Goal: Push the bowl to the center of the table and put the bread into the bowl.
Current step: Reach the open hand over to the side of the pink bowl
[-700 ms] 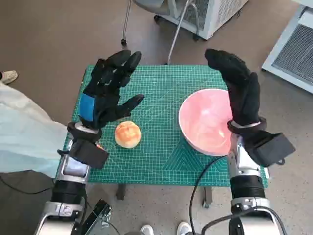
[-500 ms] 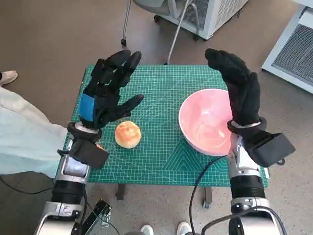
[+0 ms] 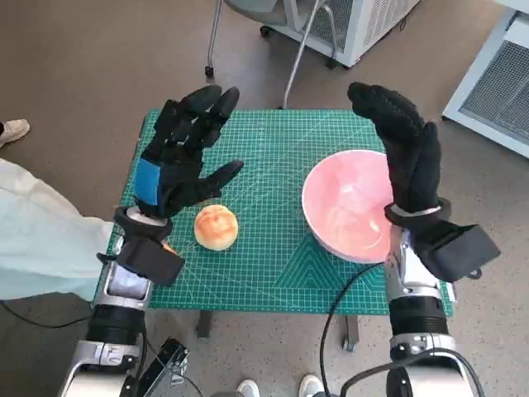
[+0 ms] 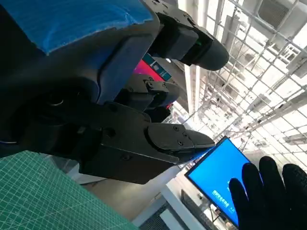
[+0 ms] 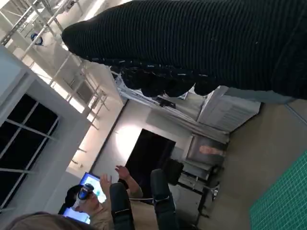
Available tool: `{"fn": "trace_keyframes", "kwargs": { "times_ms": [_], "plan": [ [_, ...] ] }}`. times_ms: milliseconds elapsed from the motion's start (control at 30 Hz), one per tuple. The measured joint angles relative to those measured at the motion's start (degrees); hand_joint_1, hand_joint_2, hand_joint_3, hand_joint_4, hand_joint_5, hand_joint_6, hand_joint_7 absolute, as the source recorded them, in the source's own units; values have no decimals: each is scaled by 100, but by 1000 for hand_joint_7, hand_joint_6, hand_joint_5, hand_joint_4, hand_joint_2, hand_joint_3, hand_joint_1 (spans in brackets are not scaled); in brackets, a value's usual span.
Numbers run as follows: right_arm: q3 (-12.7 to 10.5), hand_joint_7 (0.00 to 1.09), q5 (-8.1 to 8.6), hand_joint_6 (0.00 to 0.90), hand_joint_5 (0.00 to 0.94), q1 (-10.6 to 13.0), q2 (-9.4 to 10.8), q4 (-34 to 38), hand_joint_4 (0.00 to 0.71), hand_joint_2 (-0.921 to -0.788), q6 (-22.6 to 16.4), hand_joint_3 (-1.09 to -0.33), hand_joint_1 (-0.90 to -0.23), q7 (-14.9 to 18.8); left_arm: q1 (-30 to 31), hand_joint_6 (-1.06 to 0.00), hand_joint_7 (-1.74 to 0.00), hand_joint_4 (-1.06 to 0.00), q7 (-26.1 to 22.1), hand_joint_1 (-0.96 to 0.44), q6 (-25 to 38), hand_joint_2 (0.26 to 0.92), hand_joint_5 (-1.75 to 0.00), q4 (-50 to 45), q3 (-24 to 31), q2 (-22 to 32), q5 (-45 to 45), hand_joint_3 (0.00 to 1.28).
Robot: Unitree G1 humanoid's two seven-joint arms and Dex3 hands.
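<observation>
While spreading wide and gripping nothing, fingers (image 3: 198,112) of the left hand (image 3: 176,161) reaching over the green cutting mat (image 3: 264,273), thumb pointing toward the middle. Lying just below that thumb, apart from it, the bread (image 3: 216,227): a round, golden-brown bun with a paler crown, sitting on the mat's left half. Hanging raised and released too, the right hand (image 3: 407,149), fingers together and slightly curved, hovering at the far right rim of the bowl (image 3: 347,207); touching or not, cannot tell. Sitting on the mat's right half, well apart from the bread, the bowl showing pink, glossy and wide.

Showing in the left wrist view: a blue screen (image 4: 218,175) beyond the black fingers, plus the gloved right hand's fingertips. Showing in the right wrist view: a person (image 5: 103,201) with raised hands, dark furniture, a strip of mat. Neither wrist view catching bread or bowl.
</observation>
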Motion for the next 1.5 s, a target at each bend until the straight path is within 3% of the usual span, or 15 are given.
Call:
{"fn": "trace_keyframes", "kwargs": {
  "times_ms": [300, 500, 833, 1000, 1300, 1500],
  "plan": [
    [-9, 782, 12, 59, 2, 1, -2, -13, 396, -921, 22, -614, -507, 13, 0, -245, -595, -397, 0, -5, 0, 828, -10, 0, 0, 0, 0, 339],
    [-115, 786, 149, 53, 1, 34, -87, 7, 387, -921, -5, -619, -505, 80, 0, -246, -597, -398, 0, -1, -1, 828, -10, -1, -2, 0, 1, 339],
    [-747, 655, 220, 132, 3, 183, -759, 870, 398, -921, -487, -603, -519, 12, 73, -244, -604, -400, 28, 5, -33, 825, -10, -2, 17, 33, 5, 343],
    [-1077, 639, 328, 133, 1, 310, -974, 1382, 394, -921, -662, -618, -507, -151, 128, -240, -611, -400, 29, 8, -33, 822, -10, -2, 20, 36, 6, 349],
    [-1376, 699, 388, 80, 2, 535, -1009, 1912, 383, -921, -699, -702, -398, -582, 131, -235, -621, -400, 31, -1, -33, 818, -10, -3, 18, 33, 11, 361],
    [-1487, 684, 415, 80, 0, 561, -891, 2260, 373, -921, -408, -715, -373, -785, 131, -234, -620, -399, 32, -9, -33, 816, -9, -2, 21, 33, 11, 365]
  ]
}}
